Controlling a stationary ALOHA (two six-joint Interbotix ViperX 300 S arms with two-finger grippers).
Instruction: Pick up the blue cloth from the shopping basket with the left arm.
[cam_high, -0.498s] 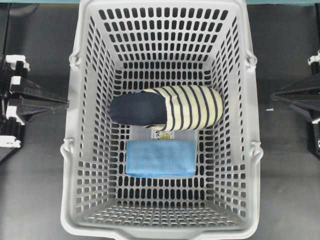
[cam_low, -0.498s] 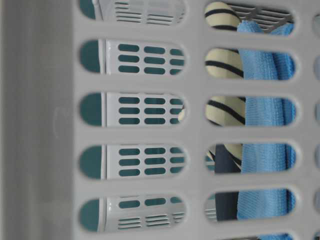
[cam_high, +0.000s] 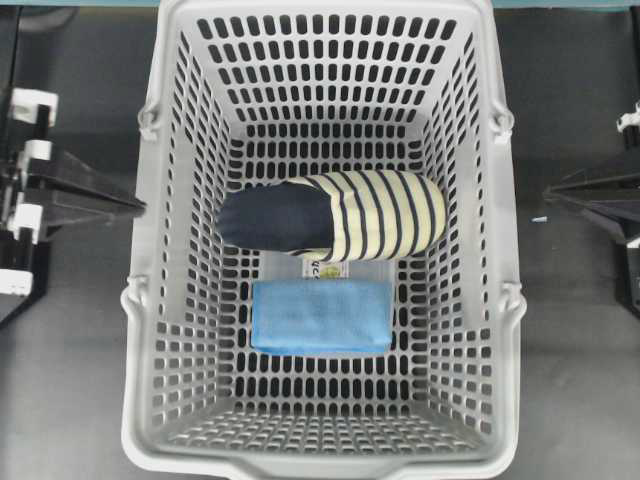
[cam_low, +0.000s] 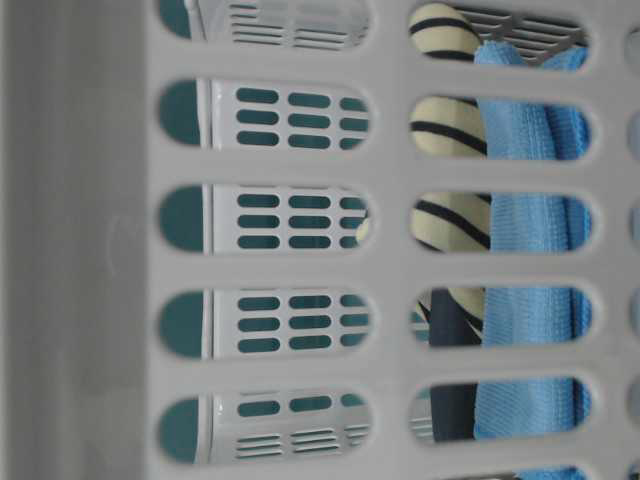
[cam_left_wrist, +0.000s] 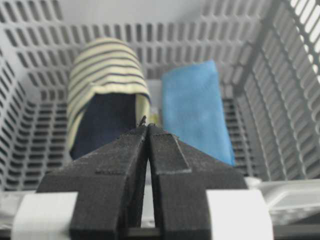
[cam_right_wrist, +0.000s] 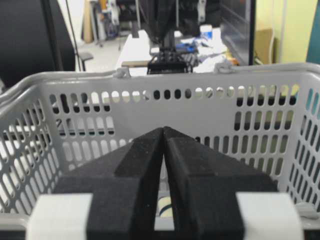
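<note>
The blue cloth (cam_high: 320, 317) lies folded flat on the floor of the grey shopping basket (cam_high: 138, 300), just in front of a navy and cream striped roll (cam_high: 370, 215). It also shows in the left wrist view (cam_left_wrist: 195, 110) and the table-level view (cam_low: 530, 300). My left gripper (cam_high: 135, 206) is shut and empty, outside the basket's left wall, pointing in over the rim. In its wrist view the shut tips (cam_left_wrist: 147, 126) line up between the roll and the cloth. My right gripper (cam_high: 550, 192) is shut and empty outside the right wall, as the right wrist view (cam_right_wrist: 163, 129) shows.
A flat white labelled packet (cam_high: 335, 268) lies partly under the striped roll (cam_left_wrist: 105, 95), next to the cloth. The basket's tall slotted walls (cam_left_wrist: 280, 100) surround the cloth on all sides. The basket fills the dark table between the two arms.
The left arm has shifted slightly, its tip a little nearer the basket wall. The cloth and the roll have not moved; the right arm has shifted slightly too.
</note>
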